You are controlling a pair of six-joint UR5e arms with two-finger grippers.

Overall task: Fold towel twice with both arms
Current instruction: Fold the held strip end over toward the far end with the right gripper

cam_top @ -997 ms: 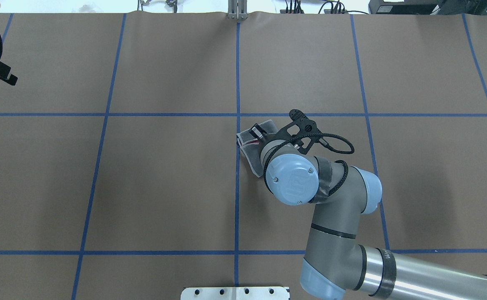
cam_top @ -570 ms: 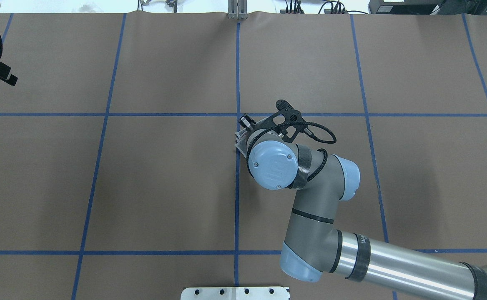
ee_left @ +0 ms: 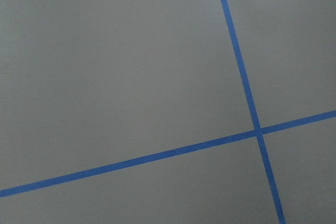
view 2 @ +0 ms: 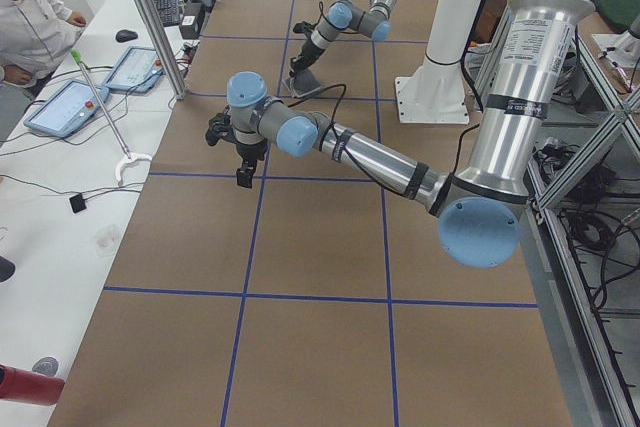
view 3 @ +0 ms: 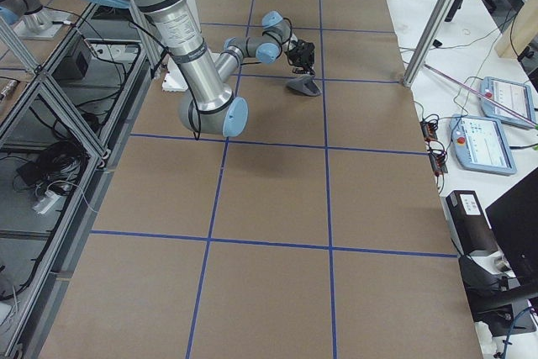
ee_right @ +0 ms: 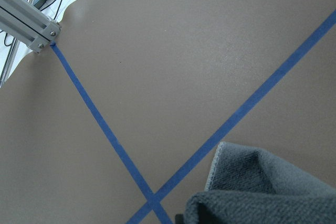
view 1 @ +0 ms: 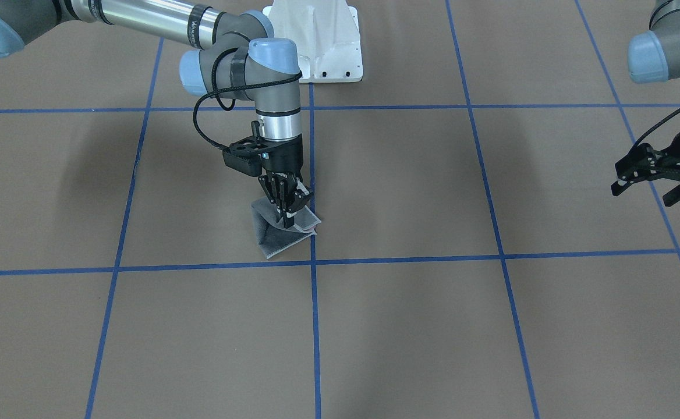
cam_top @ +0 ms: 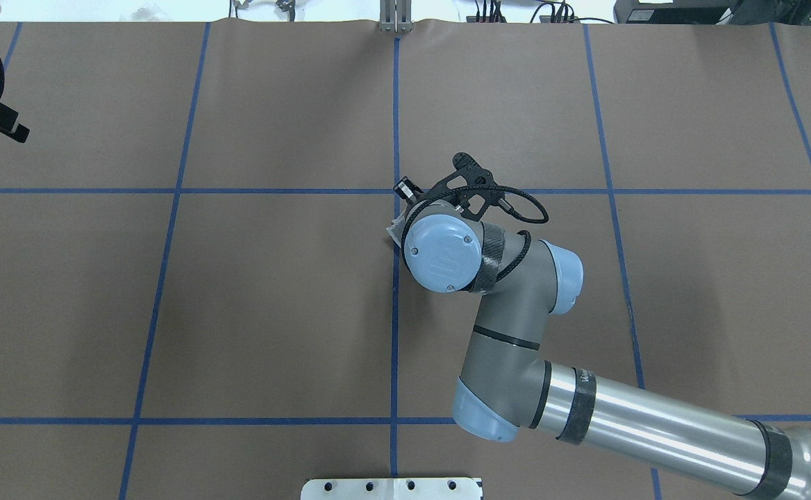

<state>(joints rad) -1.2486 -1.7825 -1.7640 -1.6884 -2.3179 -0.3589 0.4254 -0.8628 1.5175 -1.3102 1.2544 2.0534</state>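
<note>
Brown blue-taped table, grey towel

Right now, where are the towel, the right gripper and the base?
towel (view 1: 272,238), front-facing view, on its grey lower face.
right gripper (view 1: 288,220), front-facing view, between its fingertips, which pinch the towel.
base (view 1: 325,49), front-facing view, on its white front.

Brown table gridded with blue tape, white bench alongside.
</note>
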